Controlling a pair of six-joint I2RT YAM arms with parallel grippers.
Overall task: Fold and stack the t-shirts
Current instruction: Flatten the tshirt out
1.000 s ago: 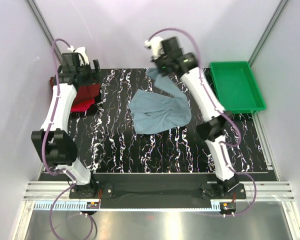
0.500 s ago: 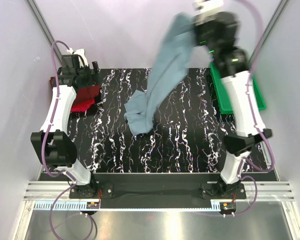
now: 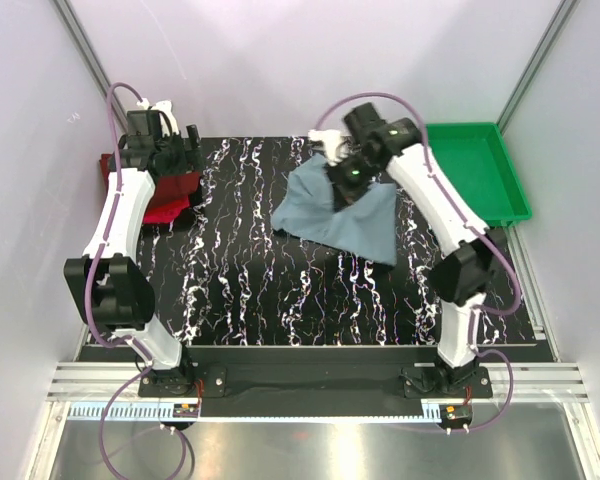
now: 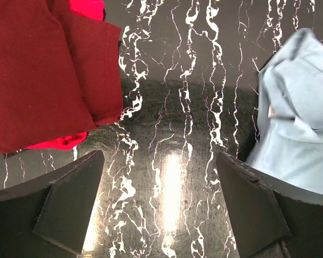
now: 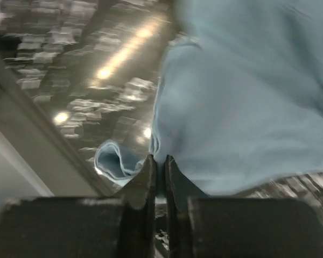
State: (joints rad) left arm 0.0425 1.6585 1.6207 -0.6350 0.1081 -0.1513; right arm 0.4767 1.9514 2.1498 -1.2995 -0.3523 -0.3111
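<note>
The grey-blue t-shirt [image 3: 350, 215] lies partly spread over the back middle of the table. My right gripper [image 3: 338, 185] is over its upper part and is shut on a fold of it. In the right wrist view the gripper [image 5: 159, 161] pinches a fold of the light blue cloth [image 5: 247, 102], which hangs ahead of the jaws. A dark maroon folded t-shirt [image 3: 185, 182] rests on a bright red one [image 3: 165, 212] at the back left. My left gripper [image 3: 175, 140] hovers over them, open [image 4: 161, 199], nothing between its fingers [image 4: 70, 204]. The maroon t-shirt [image 4: 43, 70] fills that view's upper left.
A green plastic tray [image 3: 475, 175] stands at the back right beside the right arm. The black marbled table [image 3: 240, 280] has white walls on three sides. The blue cloth's edge [image 4: 296, 129] shows at the right of the left wrist view.
The right arm swung the grey-blue t-shirt high into the air, then brought it back down, and it now lies wider and further right. The left arm stayed put.
</note>
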